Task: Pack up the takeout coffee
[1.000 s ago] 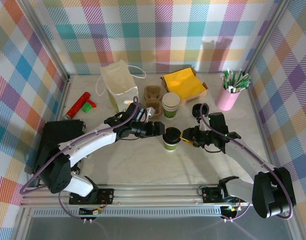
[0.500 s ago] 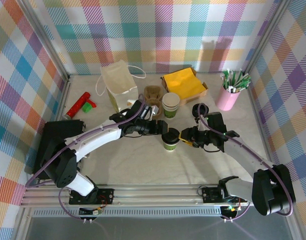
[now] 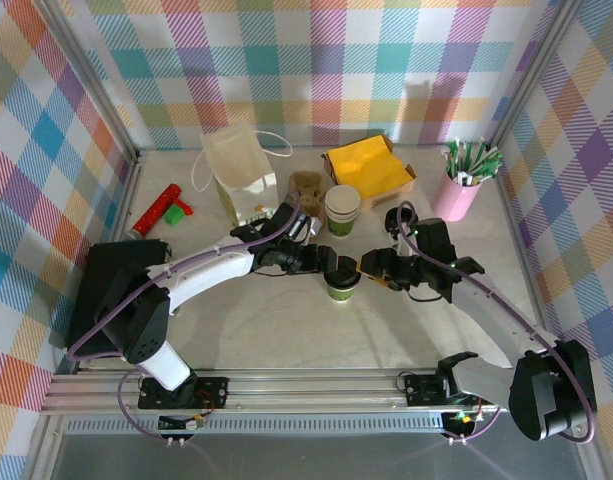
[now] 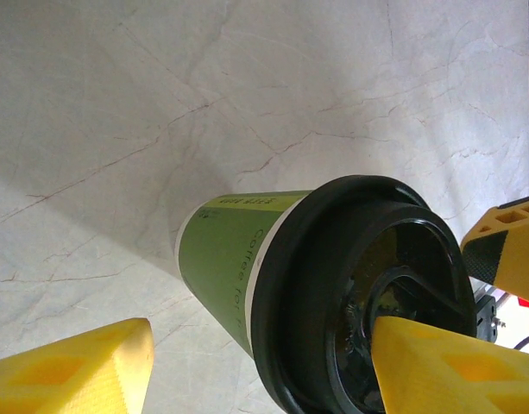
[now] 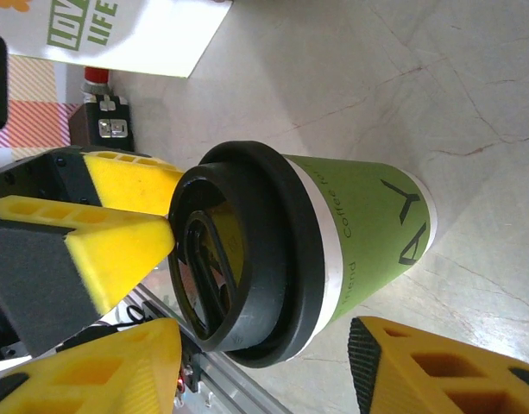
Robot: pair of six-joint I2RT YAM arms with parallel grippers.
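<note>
Cup (image 3: 340,292), lid (image 5: 238,250) on, stands upright mid-table (image 3: 286,330), not yet bagged. Left gripper (image 4: 262,345): jaws open, one finger on the lid, apparently pressing it home, nothing gripped. Right gripper (image 5: 264,332): jaws parted either side of the cup, seemingly clear, placed to steady it.

One coffee cup (image 3: 340,293) with one black lid (image 3: 343,274). One stack of paper cups (image 3: 342,209). One white paper bag (image 3: 238,172). One brown cup holder (image 3: 306,186). One box (image 3: 413,179) of yellow napkins (image 3: 366,165). One pink cup (image 3: 454,201) of sticks (image 3: 471,158). One red thing (image 3: 160,209).
</note>
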